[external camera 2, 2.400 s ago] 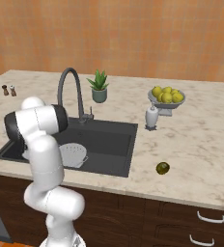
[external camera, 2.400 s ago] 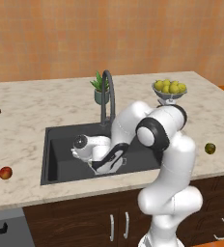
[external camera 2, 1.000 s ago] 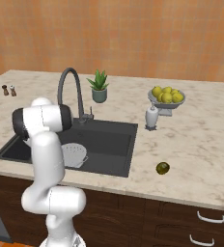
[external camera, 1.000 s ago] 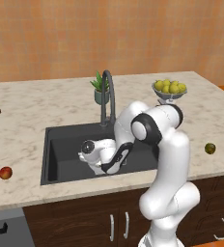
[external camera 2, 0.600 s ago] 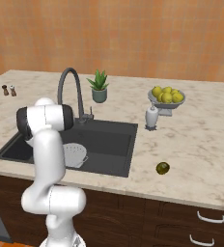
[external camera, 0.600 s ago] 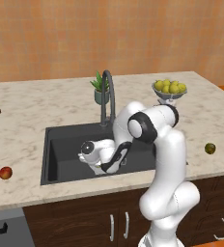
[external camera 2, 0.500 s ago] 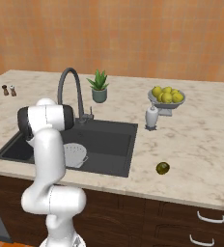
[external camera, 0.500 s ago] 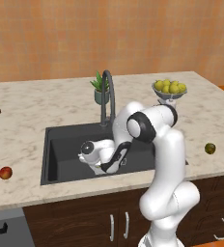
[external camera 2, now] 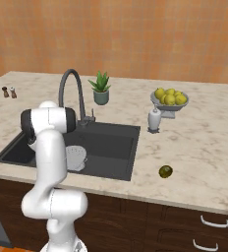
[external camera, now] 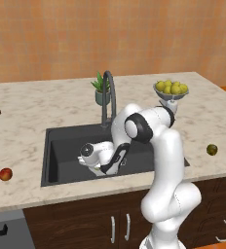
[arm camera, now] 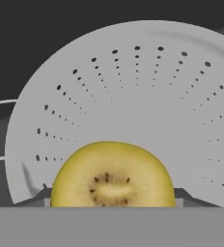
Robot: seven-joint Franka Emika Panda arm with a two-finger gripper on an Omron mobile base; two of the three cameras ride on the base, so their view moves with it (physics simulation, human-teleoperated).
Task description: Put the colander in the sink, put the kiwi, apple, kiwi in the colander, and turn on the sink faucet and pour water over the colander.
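While the colander (arm camera: pixel 133 111) sits in the sink (external camera 2: pixel 116 147), a yellowish kiwi (arm camera: pixel 112 176) is held above it. The kiwi is clamped between the partly spread fingers of the gripper (arm camera: pixel 112 198).

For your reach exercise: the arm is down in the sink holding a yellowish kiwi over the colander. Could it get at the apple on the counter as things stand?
Probably not yet: the gripper is full with the kiwi, and the apple lies well beyond the sink.

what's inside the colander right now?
Over the colander in the sink, the gripper grips a yellowish kiwi. The bowl's perforated wall shows bare; the kiwi only hides part of it from view.
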